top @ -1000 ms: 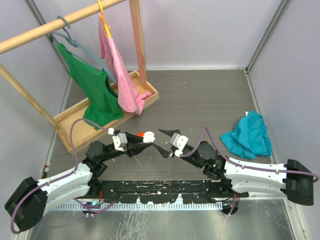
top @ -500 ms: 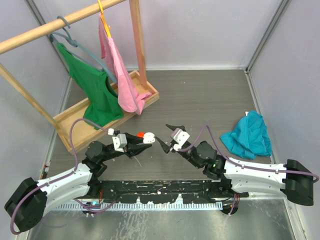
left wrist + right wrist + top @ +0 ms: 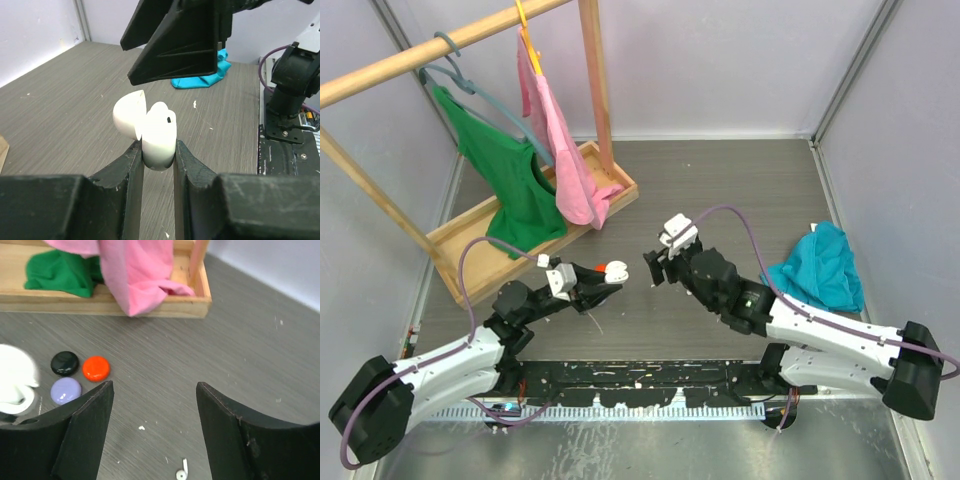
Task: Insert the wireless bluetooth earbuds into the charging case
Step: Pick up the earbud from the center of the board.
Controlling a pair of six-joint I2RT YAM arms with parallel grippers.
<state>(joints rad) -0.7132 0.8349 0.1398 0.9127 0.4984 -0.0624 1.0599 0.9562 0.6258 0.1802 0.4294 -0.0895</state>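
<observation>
- The left gripper [image 3: 158, 150] has its jaws closed on the white charging case [image 3: 159, 137], pinching its lower body from both sides.
- The lid [image 3: 129, 114] of the charging case stands open, tipped to the left in the left wrist view. A small dark dot shows on the upper body. It cannot be told whether a bud sits inside.
- The right gripper [image 3: 154, 390] has its jaws spread wide with nothing between them. In the left wrist view one of its black fingers [image 3: 185, 40] hangs just above the held case, apart from it.
- A tiny white piece with a short stem, apparently an earbud [image 3: 181, 473], lies on the table [image 3: 260, 355] at the bottom edge of the right wrist view. It is too small to confirm.
- The black round case [image 3: 65, 363] and the red round case [image 3: 96, 368] sit just beside each other on the table. The lilac round case [image 3: 66, 390] lies just in front of the black one, near the held case.
- The wooden tray [image 3: 75, 304] lies beyond the round cases. The green garment [image 3: 60, 270] and the pink garment [image 3: 140, 275] hang down into it from the rail [image 3: 420, 60].
- The teal cloth [image 3: 817, 268] lies crumpled at the right, well apart from both grippers.
</observation>
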